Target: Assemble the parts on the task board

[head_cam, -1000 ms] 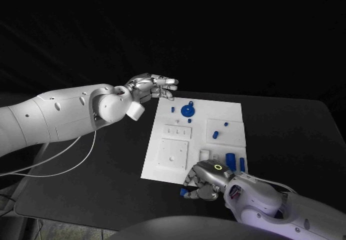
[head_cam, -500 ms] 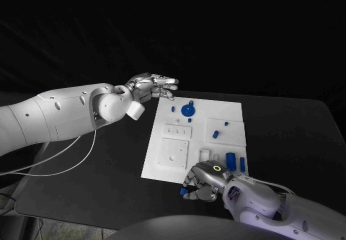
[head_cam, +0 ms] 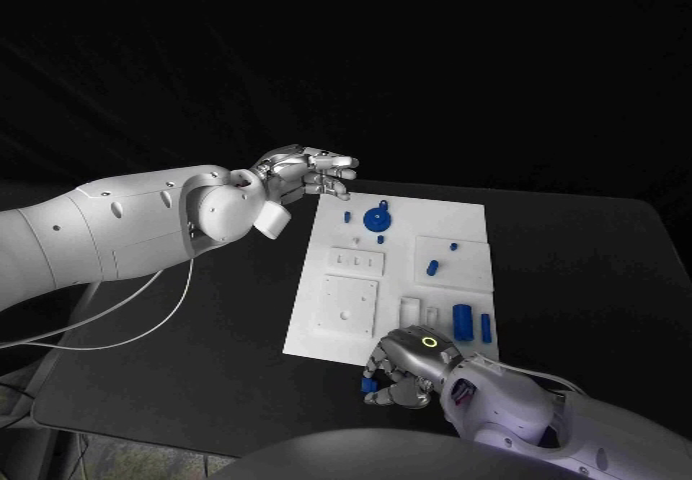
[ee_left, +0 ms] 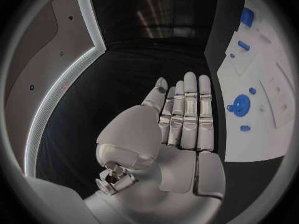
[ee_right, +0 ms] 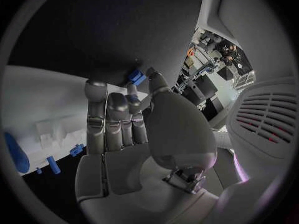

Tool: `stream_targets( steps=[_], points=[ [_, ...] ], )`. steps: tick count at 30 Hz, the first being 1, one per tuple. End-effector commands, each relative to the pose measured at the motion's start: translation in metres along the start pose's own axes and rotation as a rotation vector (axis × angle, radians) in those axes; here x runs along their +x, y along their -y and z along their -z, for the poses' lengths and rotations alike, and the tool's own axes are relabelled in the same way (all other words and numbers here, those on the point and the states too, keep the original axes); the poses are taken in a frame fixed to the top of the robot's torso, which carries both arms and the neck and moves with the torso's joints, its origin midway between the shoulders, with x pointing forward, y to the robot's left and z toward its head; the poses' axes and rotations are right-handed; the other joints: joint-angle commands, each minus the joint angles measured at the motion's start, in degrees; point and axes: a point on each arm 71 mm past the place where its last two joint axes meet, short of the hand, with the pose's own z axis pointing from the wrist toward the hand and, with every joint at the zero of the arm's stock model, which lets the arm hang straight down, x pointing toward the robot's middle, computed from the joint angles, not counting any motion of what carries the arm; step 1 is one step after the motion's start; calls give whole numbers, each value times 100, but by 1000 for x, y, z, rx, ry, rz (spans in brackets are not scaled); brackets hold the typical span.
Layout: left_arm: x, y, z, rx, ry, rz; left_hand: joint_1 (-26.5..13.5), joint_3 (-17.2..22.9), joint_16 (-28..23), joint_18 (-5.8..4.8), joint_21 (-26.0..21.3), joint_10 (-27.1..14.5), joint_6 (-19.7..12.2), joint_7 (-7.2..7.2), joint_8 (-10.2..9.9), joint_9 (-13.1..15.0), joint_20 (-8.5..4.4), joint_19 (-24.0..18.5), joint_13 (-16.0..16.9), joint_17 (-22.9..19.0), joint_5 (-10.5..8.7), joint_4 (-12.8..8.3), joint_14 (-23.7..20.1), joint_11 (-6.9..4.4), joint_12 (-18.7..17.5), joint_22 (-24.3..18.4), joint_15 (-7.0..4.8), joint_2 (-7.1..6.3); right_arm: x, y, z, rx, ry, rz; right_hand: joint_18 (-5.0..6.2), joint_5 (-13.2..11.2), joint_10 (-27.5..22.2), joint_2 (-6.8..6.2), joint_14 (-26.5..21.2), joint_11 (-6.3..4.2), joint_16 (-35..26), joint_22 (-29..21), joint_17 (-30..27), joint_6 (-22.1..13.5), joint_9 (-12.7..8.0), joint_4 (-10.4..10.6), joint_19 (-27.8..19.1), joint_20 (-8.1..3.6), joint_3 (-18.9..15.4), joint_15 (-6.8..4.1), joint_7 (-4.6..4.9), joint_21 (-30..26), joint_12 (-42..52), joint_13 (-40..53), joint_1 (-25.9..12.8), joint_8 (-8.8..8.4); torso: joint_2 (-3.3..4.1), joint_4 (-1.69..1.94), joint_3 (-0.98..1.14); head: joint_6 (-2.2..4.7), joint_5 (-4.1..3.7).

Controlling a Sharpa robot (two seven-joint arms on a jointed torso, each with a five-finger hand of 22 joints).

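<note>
Down at the near edge of the counter [head_cam: 173, 330], the right hand [head_cam: 401, 367] sits just off the task board's [head_cam: 325, 330] near edge, fingers curled in, and it's got a small blue part [head_cam: 371, 384] pinched at the fingertips; from the right wrist camera that same blue part [ee_right: 136, 76] shows right between the thumb and a fingertip, so it is held, over the dark counter beside the white board [ee_right: 44, 99]. Up at the far end, the left hand [head_cam: 303, 172] hangs beside the board's far left corner, off the plate; the left wrist camera shows the left hand [ee_left: 181, 119] with fingers straight and side by side, thumb alongside, nothing in it, a narrow flat pose with the palm bare. On the board itself: a round blue disc [head_cam: 378, 219] with a small blue piece [head_cam: 346, 216] beside it near the far edge, a little blue peg [head_cam: 379, 240] just nearer than the disc, two blue pieces [head_cam: 433, 267] on the raised square toward the right edge, and a long blue block [head_cam: 462, 322] with a slimmer blue bar [head_cam: 486, 327] near the board's near right corner. The white board lies in the middle of the counter, long side running away from the robot.
</note>
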Motion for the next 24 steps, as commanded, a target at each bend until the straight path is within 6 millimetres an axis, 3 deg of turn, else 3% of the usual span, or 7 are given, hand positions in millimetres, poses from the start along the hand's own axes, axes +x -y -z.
stream_targets(
  steps=[1, 19, 24],
  points=[
    [1, 0, 0, 1, -4, -2, -11, -17, -34, -78, -34, -26, 10, 4, 16, -8, -2, 49, -2, -5, 24, 30, 20, -3, 6, -5, 24, -59, 1, 0, 0, 12, 10, 53, -110, -27, 4, -68, 30, 9, 12, 345, -7, 12, 8, 24, 296, -13, -4, -5, 26, 5, -29, -10, -13, 13, -1, -2, -4, -2, -1],
    [1, -1, 1, -9, -7, -8, 0, -24, -41, -80, -51, -29, 8, 6, 16, -11, -2, 57, -2, -8, 24, 36, 17, -1, 5, -17, 26, -66, 2, -1, 0, 11, 36, 84, -105, 73, -24, -46, 24, 38, -44, 356, -33, -46, -5, -325, 286, 7, 217, 13, 52, -24, -89, -56, 84, 11, -2, 1, -6, -2, 4],
    [1, -1, 1, -12, -10, -10, 0, -28, -45, -81, -58, -35, 4, 8, 16, -12, 0, 55, -2, -9, 24, 39, 13, 1, 6, -21, 28, -70, 1, -2, -1, 7, 46, 81, -102, -4, -25, -25, 24, 37, -47, 358, -29, -33, -7, -429, 285, 7, 374, 12, 51, -36, -88, -61, 68, 10, -3, 3, -6, -9, 3]
  ],
)
